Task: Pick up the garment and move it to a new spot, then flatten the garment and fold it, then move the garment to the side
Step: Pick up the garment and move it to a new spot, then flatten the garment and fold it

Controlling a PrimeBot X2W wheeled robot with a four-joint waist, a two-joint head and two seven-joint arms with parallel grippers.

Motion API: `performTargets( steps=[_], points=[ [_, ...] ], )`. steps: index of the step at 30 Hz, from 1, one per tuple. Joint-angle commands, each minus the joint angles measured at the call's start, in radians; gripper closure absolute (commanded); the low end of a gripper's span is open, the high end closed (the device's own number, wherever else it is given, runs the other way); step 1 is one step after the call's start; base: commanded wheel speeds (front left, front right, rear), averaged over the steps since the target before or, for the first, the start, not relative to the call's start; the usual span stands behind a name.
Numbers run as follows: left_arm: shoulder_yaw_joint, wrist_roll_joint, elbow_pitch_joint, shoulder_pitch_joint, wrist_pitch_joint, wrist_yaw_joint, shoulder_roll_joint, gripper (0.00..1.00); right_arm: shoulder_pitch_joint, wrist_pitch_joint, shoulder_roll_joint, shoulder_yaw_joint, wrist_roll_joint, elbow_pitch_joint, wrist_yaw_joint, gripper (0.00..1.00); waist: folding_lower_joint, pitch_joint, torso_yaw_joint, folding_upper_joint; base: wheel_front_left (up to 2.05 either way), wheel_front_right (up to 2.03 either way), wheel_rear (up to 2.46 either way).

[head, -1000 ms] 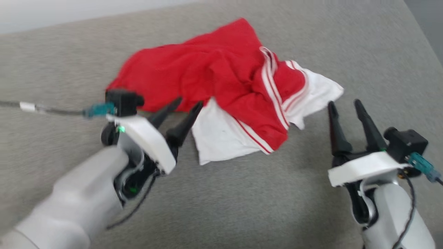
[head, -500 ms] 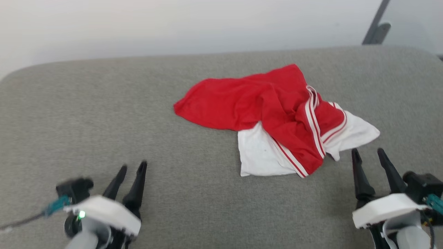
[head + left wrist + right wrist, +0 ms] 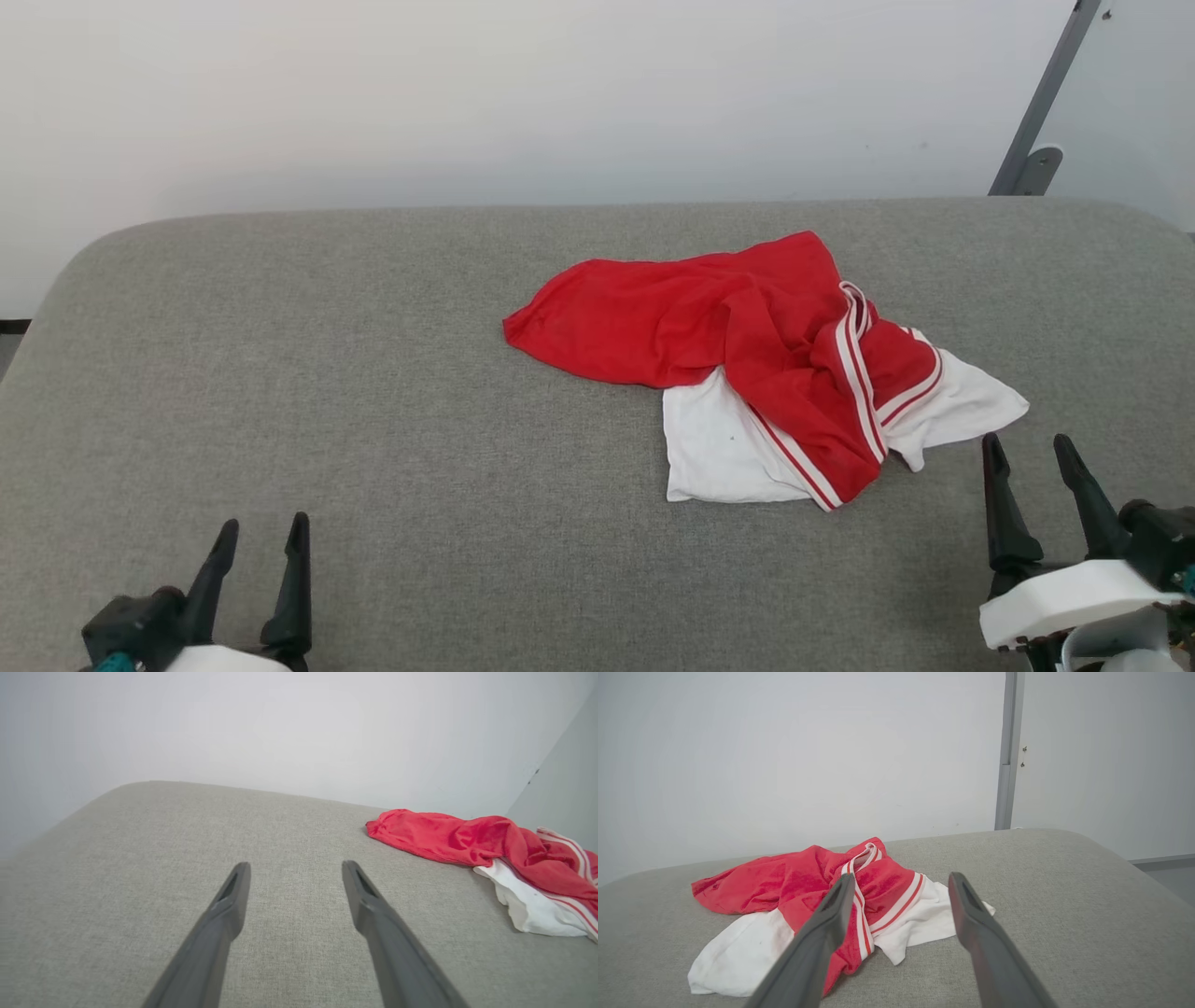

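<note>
Left tool (image 3: pixel 264 525) sat at 7 o'clock in the head view, fingers parted and holding nothing. Right tool (image 3: pixel 1028 442) sat at 4 o'clock, likewise parted and empty, its tips near the garment (image 3: pixel 747 345) without touching it. Red with white sleeve ends, the crumpled garment lay on the grey padded worktop (image 3: pixel 373 373), toward 3 o'clock from centre.
</note>
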Motion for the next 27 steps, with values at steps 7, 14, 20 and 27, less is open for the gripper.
performTargets(
  steps=[7, 14, 20, 27],
  points=[
    [0.065, 0.141, -0.090, 0.057, -0.002, -0.004, -0.061, 0.00, 0.020, -0.005, 0.015, -0.009, -0.011, -0.038, 0.000, 0.00, 0.0000, -0.004, -0.004, -0.0001, 0.00, 0.00, 0.00],
    [0.050, 0.166, -0.085, 0.069, -0.002, -0.004, -0.083, 0.00, 0.017, -0.005, 0.024, -0.006, -0.019, -0.038, 0.000, 0.00, 0.0000, 0.003, -0.007, -0.0001, 0.00, 0.00, 0.00],
    [0.045, 0.165, -0.093, 0.064, -0.002, -0.004, -0.087, 0.00, 0.014, -0.005, 0.028, -0.004, -0.020, -0.035, 0.000, 0.00, 0.0000, 0.006, -0.008, -0.0001, 0.00, 0.00, 0.00],
    [0.034, 0.130, -0.087, 0.057, -0.002, -0.004, -0.096, 0.00, 0.008, -0.005, 0.031, 0.001, -0.019, -0.032, 0.000, 0.00, 0.0000, 0.006, -0.012, -0.0001, 0.00, 0.00, 0.00]
  ],
)
